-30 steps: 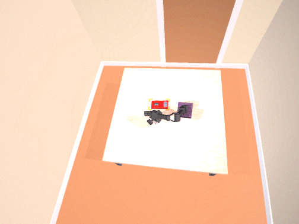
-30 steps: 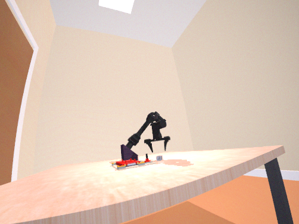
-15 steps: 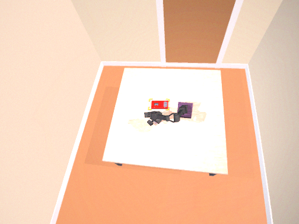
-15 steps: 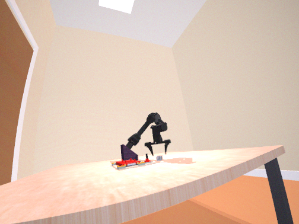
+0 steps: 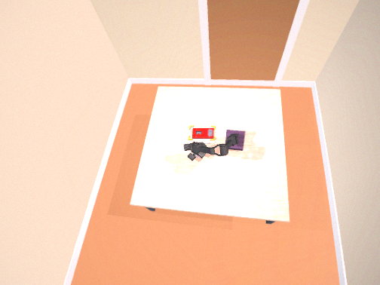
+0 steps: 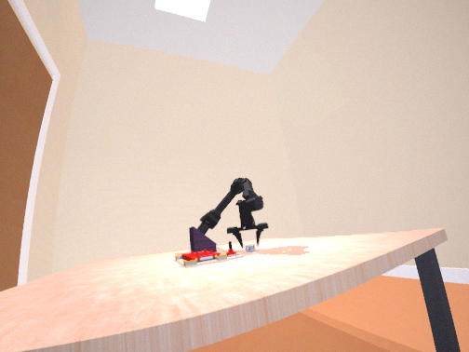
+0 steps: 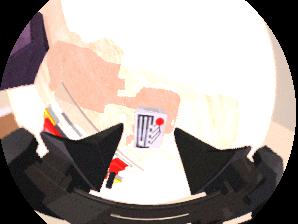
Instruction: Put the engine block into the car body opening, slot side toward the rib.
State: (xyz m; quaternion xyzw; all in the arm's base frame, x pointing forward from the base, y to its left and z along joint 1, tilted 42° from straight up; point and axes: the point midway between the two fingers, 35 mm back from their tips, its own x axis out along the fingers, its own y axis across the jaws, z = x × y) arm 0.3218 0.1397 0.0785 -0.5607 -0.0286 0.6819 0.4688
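Note:
The engine block (image 6: 249, 249) (image 7: 149, 134) is a small pale grey block with dark lines and a red dot on its upper face. It stands on the table (image 5: 226, 188) (image 6: 298, 272). My gripper (image 6: 250, 245) (image 7: 149, 128) is open and points down over the block. In the wrist view the block shows between the fingertips, with a gap on each side, touching neither. The car body (image 5: 203, 138) (image 6: 200, 255) (image 7: 51, 128) is red and lies in a frame with yellow corners. The wrist view shows only part of it. Its rib is too small to tell.
A small red piece (image 6: 231, 252) (image 7: 118, 165) with an upright black post stands between the car body and the engine block. The purple stand (image 5: 241, 144) (image 6: 199, 241) (image 7: 29, 57) is at the arm's base. The arm reaches across just in front of the car body.

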